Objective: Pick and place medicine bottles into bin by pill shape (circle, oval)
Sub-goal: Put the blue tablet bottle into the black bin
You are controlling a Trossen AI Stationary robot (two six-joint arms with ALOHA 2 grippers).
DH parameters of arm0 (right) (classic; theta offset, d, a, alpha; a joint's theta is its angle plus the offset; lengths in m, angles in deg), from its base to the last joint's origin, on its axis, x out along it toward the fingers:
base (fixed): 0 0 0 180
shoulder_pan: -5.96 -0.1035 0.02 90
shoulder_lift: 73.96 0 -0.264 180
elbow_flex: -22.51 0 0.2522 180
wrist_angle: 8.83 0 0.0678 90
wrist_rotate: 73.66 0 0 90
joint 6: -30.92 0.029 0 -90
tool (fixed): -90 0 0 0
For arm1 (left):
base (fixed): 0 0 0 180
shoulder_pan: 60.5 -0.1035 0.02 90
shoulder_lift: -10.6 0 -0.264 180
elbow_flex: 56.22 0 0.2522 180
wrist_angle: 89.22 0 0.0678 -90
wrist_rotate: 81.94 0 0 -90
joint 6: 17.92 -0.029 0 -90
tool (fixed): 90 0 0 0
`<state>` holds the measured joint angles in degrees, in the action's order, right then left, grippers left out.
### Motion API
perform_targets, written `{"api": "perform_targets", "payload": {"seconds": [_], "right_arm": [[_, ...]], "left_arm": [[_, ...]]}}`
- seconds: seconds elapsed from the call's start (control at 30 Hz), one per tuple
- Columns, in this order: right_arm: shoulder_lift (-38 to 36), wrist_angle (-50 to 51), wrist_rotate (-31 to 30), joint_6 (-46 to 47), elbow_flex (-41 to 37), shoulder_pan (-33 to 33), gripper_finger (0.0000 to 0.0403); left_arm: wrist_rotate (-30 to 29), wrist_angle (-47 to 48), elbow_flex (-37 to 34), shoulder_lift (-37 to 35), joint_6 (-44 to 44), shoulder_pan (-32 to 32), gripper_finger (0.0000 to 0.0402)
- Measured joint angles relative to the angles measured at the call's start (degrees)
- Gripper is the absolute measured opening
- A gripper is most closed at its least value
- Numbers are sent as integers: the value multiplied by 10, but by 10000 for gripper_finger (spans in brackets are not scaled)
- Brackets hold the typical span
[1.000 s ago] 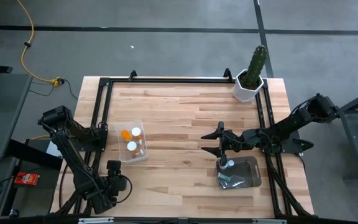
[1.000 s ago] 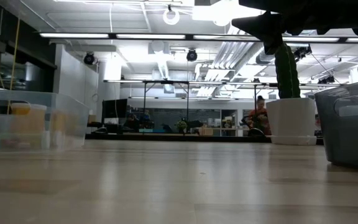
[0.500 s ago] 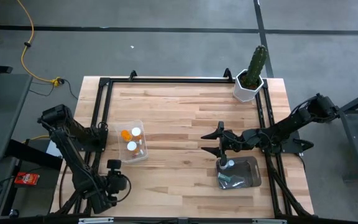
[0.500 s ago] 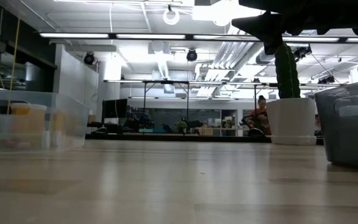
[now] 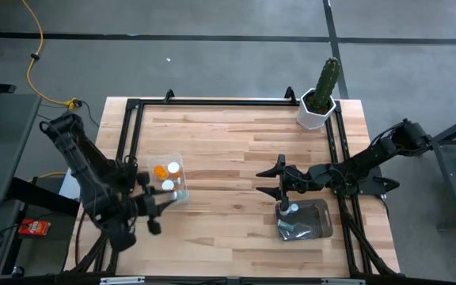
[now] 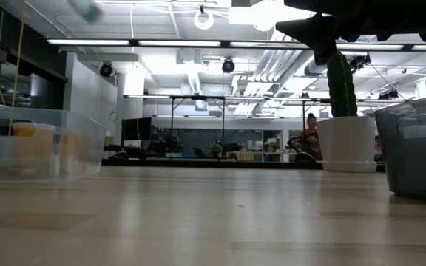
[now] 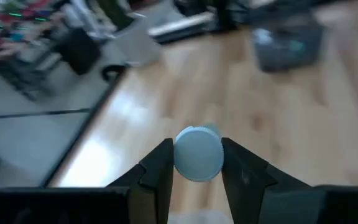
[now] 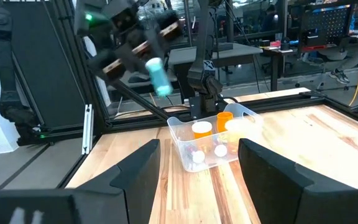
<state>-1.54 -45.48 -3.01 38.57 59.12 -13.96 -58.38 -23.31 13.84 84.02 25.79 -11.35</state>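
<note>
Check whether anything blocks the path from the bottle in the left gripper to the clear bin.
Nothing visible does. The left gripper holds a pale bottle in the air just beside the clear bin, whose top is open.

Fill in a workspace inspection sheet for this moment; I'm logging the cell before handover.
Surface: wood table, bare in the middle.
Job's things: clear bin with orange bottles; grey bin with bottles; one pale bottle held.
Clutter: potted cactus at a far corner.
Grippers: left gripper shut on pale bottle, near clear bin; right gripper open beside grey bin.
Cables: yellow cable on floor.
Surroundings: person far behind.
</note>
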Motion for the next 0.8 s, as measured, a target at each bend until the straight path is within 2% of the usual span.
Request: {"api": "perform_targets", "payload": {"seconds": [0.1, 0.17, 0.37, 0.47, 0.57, 0.67, 0.8], "right_arm": [[0, 0, 0, -1, 0, 0, 210], [0, 0, 0, -1, 0, 0, 210], [0, 0, 0, -1, 0, 0, 210], [0, 0, 0, -1, 0, 0, 210], [0, 0, 0, -1, 0, 0, 210], [0, -5, 0, -1, 0, 0, 210], [32, -64, 0, -4, 0, 0, 210]], "left_arm": [[-20, -61, -23, -1, -38, -37, 101], [2, -158, -57, -1, -96, -67, 101], [220, -603, -200, 1, -343, -171, 101], [282, -787, -249, 4, -427, -221, 101], [308, -902, -277, 4, -454, -264, 101], [341, -982, -300, 4, -442, -293, 101], [361, -999, -303, 4, -398, -312, 101]]}}
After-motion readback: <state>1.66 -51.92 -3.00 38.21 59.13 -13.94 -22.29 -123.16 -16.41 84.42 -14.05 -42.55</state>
